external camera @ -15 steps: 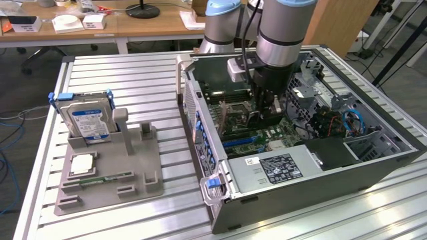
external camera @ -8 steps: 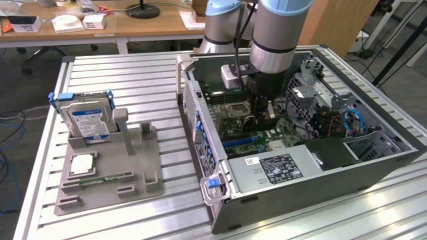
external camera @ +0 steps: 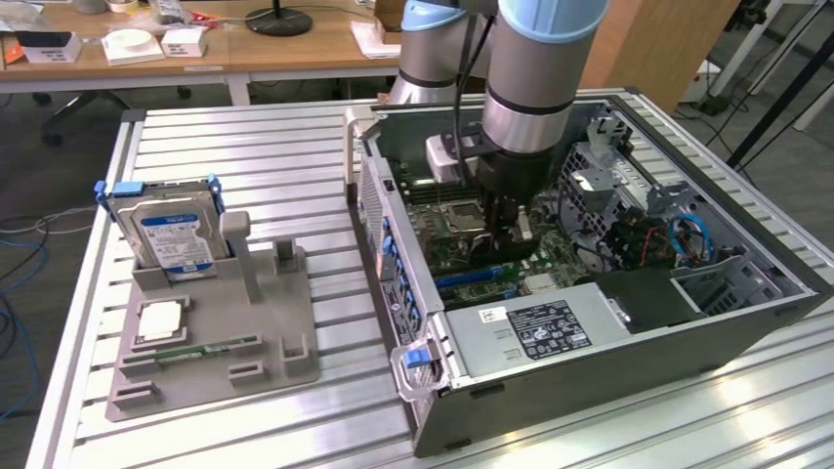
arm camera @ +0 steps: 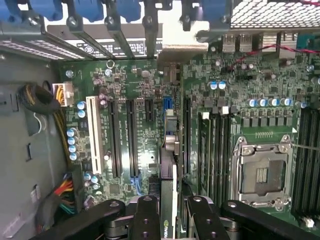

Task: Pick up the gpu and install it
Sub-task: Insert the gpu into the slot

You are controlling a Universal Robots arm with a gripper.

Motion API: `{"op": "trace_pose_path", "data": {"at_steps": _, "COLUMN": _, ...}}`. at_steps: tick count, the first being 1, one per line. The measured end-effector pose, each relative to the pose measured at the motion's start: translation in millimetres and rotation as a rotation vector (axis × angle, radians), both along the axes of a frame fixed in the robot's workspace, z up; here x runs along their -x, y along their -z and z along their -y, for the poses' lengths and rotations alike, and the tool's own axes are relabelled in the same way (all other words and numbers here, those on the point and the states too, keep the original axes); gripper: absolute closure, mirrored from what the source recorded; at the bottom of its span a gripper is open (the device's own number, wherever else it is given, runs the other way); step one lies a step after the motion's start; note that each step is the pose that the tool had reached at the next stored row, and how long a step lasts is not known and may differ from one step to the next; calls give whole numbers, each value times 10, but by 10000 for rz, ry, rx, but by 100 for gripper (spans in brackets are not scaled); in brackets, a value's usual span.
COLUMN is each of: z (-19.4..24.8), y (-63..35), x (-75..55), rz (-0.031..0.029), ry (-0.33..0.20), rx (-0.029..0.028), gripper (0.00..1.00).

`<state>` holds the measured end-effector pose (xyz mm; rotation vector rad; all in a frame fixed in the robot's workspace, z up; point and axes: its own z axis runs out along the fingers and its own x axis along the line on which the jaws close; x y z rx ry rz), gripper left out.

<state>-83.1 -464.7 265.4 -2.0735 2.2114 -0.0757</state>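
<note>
The black fingers (arm camera: 150, 220) are closed partway on the gpu (arm camera: 169, 150), a thin dark circuit card seen edge-on, held upright above the green motherboard (arm camera: 145, 125) inside the open grey computer case (external camera: 626, 332). The case lies on the slatted metal worktop (external camera: 261, 156), beside a grey parts holder (external camera: 215, 337) carrying a blue-labelled hard drive (external camera: 170, 234).

The exterior view looks down from high and well back; the wrist view, behind the jaws, faces closely the green motherboard (arm camera: 145, 130) both share (external camera: 450, 230).
</note>
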Motion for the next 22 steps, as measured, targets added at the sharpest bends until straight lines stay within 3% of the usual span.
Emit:
{"op": "trace_pose_path", "data": {"at_steps": 7, "z": 4, "y": 33, "x": 120, "rz": -5, "ry": -12, "rx": 13, "gripper": 74}}
{"op": "trace_pose_path", "data": {"at_steps": 22, "z": 4, "y": 189, "x": 141, "rz": 0, "ry": -13, "rx": 15, "gripper": 74}}
